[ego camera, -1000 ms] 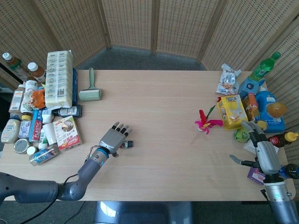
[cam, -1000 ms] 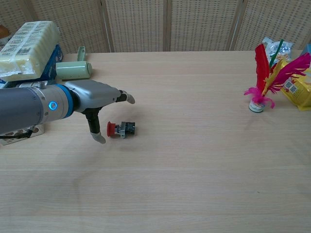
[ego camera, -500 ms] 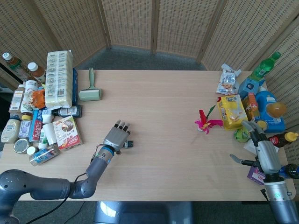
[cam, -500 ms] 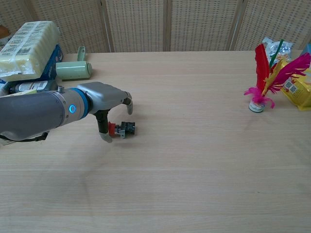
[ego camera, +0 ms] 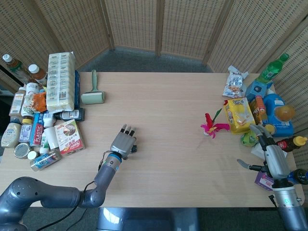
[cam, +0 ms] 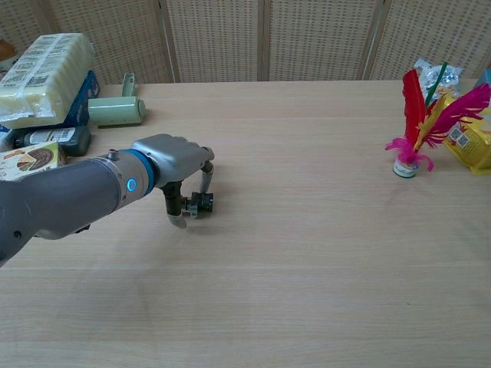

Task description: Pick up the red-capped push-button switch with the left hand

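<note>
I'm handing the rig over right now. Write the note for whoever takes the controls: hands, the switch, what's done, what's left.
Left robot hand: down over the push-button switch, fingers curled around it, thumb at its cap end; whether the grip is firm cannot be told.
Right robot hand: idle at the table's right edge, fingers extended, holding nothing.
Switch: on the table, mid-left, mostly hidden under the left robot hand; red cap covered.
Done: reach and closing around the switch.
Left: confirm the grip, then lift.
</note>
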Available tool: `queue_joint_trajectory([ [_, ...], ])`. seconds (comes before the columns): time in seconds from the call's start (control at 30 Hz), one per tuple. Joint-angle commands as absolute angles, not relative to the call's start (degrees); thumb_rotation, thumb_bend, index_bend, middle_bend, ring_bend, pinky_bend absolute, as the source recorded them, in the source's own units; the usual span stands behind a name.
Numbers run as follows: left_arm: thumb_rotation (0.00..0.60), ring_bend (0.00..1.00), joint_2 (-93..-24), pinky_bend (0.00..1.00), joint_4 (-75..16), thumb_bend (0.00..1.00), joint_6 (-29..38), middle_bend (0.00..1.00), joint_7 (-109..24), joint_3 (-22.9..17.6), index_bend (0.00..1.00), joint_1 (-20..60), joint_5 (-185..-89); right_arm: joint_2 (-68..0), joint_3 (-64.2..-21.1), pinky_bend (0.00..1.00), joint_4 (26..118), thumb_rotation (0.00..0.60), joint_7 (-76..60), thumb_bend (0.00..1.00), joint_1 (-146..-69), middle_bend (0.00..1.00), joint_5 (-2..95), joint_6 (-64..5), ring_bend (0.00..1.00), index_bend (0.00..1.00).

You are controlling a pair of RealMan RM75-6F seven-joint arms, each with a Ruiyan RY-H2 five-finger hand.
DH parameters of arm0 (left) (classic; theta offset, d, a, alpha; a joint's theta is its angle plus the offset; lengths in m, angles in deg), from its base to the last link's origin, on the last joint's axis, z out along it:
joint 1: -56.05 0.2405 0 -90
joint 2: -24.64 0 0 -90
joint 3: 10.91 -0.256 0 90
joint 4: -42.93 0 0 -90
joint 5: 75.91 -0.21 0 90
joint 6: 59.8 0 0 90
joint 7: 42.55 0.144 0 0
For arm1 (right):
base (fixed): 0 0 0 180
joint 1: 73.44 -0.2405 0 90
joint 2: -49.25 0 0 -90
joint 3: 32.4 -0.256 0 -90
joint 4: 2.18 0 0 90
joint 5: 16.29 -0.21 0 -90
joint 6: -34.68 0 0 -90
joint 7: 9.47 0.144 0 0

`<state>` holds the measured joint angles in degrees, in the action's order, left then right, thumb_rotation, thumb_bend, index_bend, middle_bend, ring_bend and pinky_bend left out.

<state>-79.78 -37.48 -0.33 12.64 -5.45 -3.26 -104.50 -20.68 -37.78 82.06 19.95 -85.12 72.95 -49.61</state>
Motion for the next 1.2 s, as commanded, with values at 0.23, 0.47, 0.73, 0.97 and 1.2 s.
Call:
queue_joint_trajectory([
  [0.23, 0.600, 0.00, -81.9, 0.00, -35.1, 0.00, 1.9, 0.00, 14.5, -5.8, 0.49, -2.9, -105.7, -20.4, -37.8, 0.00, 82.2, 0.600, 21.0, 0.00, -85.1, 0.00, 73.1, -49.8, 0.00, 0.00],
  [0.47, 0.600, 0.00, -84.8, 0.00, -31.5, 0.00, 3.1, 0.00, 15.2, -6.4, 0.56, -2.0, -108.4, -20.2, -37.8, 0.00, 82.1, 0.600, 21.9, 0.00, -85.0, 0.00, 73.1, -49.8, 0.00, 0.00],
  [0.73, 0.600, 0.00, -84.9, 0.00, -31.2, 0.00, 4.8, 0.00, 14.3, -5.8, 0.68, -0.6, -112.7, -20.1, -37.7, 0.00, 82.1, 0.600, 22.7, 0.00, -85.0, 0.00, 73.3, -49.8, 0.00, 0.00],
  [0.97, 0.600, 0.00, -81.5, 0.00, -35.9, 0.00, 6.6, 0.00, 14.1, -3.9, 0.69, 0.5, -114.4, -20.0, -37.6, 0.00, 82.2, 0.600, 22.6, 0.00, -85.0, 0.00, 73.3, -49.8, 0.00, 0.00],
  [1.2, 0.600, 0.00, -73.4, 0.00, -47.8, 0.00, 11.2, 0.00, 16.9, -0.4, 0.69, 0.4, -116.4, -20.0, -37.3, 0.00, 82.4, 0.600, 22.1, 0.00, -85.1, 0.00, 73.7, -49.5, 0.00, 0.00],
])
